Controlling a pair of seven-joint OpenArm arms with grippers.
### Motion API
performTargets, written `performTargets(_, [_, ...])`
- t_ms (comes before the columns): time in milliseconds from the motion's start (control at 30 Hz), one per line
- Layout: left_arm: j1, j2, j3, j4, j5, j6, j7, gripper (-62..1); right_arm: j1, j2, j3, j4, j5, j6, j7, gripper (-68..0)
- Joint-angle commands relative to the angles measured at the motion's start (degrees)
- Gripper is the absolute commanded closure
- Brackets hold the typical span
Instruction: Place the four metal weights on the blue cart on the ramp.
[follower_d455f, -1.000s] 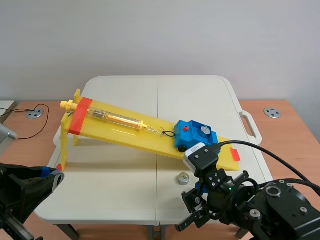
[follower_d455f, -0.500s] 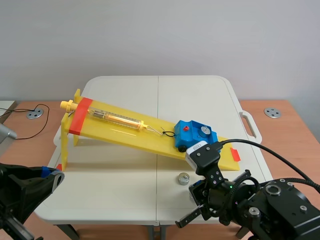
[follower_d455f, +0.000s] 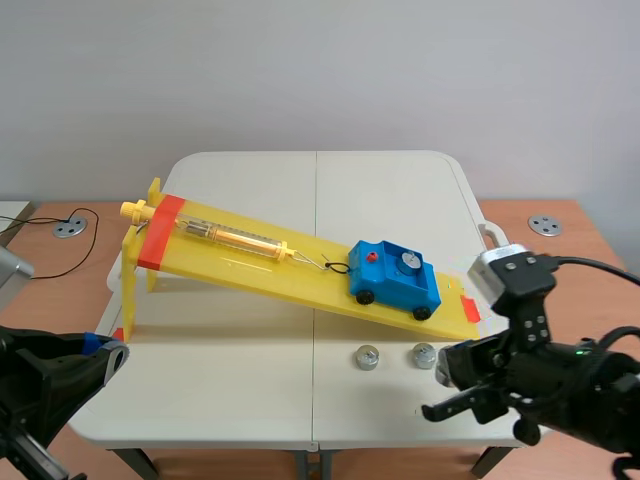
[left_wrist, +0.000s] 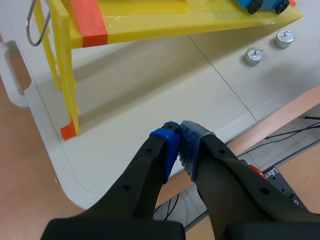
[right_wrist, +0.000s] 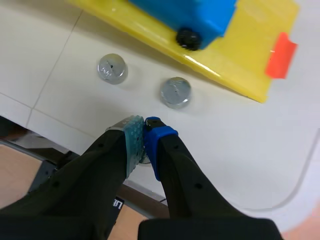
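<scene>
Parked low on the yellow ramp (follower_d455f: 250, 262), right of centre in the scene view: the blue cart (follower_d455f: 394, 279), tied by a thin cord to the spring scale (follower_d455f: 235, 238) up-slope, probably to keep it from rolling off. Seated in its top, one silver weight (follower_d455f: 406, 262) beside a red knob (follower_d455f: 372, 258). Loose on the tabletop (follower_d455f: 230, 370) just below the ramp's low end: a second weight (follower_d455f: 368, 357) and a third weight (follower_d455f: 424, 354), near each other and not yet loaded. No fourth found in any view.

At lower right, the right gripper (follower_d455f: 436, 405), pads pressed together on nothing, close to the third weight and moving up and away from it. At lower left, the left gripper (follower_d455f: 103, 350), likewise closed and empty, well apart from the weights, apparently idle.

Pad contact plain only in the two wrist views, hard to judge from the scene view. Cart's load and scale visible only from the scene view. Slotted tops of both loose weights clearest from the left wrist.
</scene>
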Motion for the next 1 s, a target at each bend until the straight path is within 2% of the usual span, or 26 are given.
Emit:
performTargets(0, [-0.5, 0.7, -0.9, 4.1, -2.5, -1.4, -4.5, -3.6, 0.0, 2.5, 4.7, 8.3, 8.0, 3.0, 2.9, -0.6])
performTargets(233, [-0.5, 0.7, -0.9, 4.1, -2.5, -1.4, -4.5, -3.6, -3.1, 2.4, 17.0, 16.4, 18.0, 5.8, -1.5, -0.6])
performTargets(367, [-0.5, 0.7, -0.9, 4.1, -2.5, -1.4, -4.5, -3.6, -2.3, 2.4, 21.8, 17.4, 23.8, 5.7, -1.3, -0.6])
performTargets(500, [-0.5, 0.7, -0.9, 4.1, -2.5, -1.4, -4.5, -3.6, 1.5, 1.9, 21.9, 17.0, 23.8, 5.7, -0.7, -0.6])
performTargets(633, [-0.5, 0.8, -0.9, 4.1, -2.5, -1.4, -4.5, -3.6, 7.0, -0.1, 21.1, 14.7, 22.8, 5.5, -0.7, -0.6])
performTargets(967, [-0.5, 0.7, -0.9, 4.1, -2.5, -1.4, -4.5, -3.6, 19.1, -5.5, 16.2, 2.2, 18.6, 5.5, 0.8, -0.6])
